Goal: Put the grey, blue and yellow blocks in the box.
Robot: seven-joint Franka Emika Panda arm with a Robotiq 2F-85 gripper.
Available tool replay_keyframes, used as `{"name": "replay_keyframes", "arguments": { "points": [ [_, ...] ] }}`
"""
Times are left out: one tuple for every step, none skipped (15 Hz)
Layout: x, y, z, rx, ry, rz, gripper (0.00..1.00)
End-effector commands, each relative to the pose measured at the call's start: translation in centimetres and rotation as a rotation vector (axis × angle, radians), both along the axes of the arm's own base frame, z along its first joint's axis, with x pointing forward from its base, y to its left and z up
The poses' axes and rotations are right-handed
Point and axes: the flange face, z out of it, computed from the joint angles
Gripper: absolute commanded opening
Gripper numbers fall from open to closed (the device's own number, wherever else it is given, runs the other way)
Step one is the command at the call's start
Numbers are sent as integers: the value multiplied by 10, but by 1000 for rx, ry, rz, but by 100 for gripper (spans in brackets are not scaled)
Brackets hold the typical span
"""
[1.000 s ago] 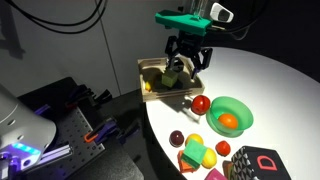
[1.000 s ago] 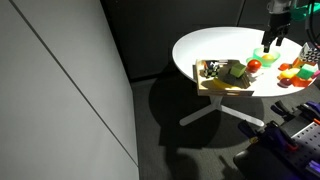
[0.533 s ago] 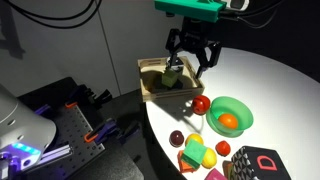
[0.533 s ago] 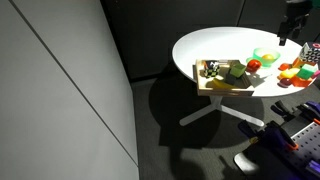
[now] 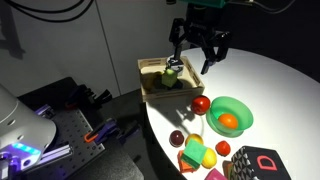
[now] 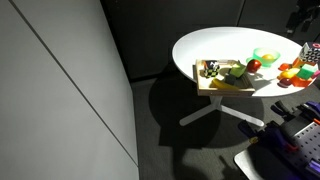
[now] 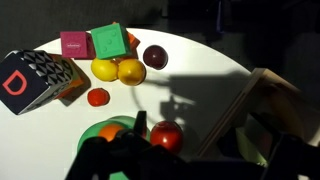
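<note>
In an exterior view, at the left edge of the round white table [image 5: 270,78]: the shallow wooden tray [image 5: 160,94]. Inside it, a yellow-green block [image 5: 171,72]. Beside that, a black-and-white piece and a yellow one. High up, just right of the tray, touching nothing: the gripper [image 5: 198,48], fingers spread wide, nothing between them. Right of the tray, on the tabletop: a red ball [image 5: 201,104], then a green bowl [image 5: 241,104] holding an orange ball [image 5: 228,122]. Near the front right edge: a black box with a red D [image 5: 262,163].

From the wrist view, left to right past that black box: a magenta block [image 7: 75,44], a green block [image 7: 110,40], a yellow ball [image 7: 104,69] touching another orange one [image 7: 130,71], a dark plum-coloured ball [image 7: 155,56], then the tray's wooden corner at far right.
</note>
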Motion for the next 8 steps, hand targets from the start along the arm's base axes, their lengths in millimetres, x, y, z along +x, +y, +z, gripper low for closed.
{"name": "replay_keyframes", "arguments": {
  "points": [
    [-9,0,10,22,-63,-28,100],
    [-10,0,11,29,-71,-35,100],
    [-10,1,11,37,-72,-39,100],
    [-3,1,5,20,-41,-26,100],
    [-3,1,5,22,-41,-28,100],
    [-3,1,5,22,-40,-28,100],
    [-3,1,4,23,-38,-28,100],
    [-3,1,3,23,-36,-28,100]
  ]
}}
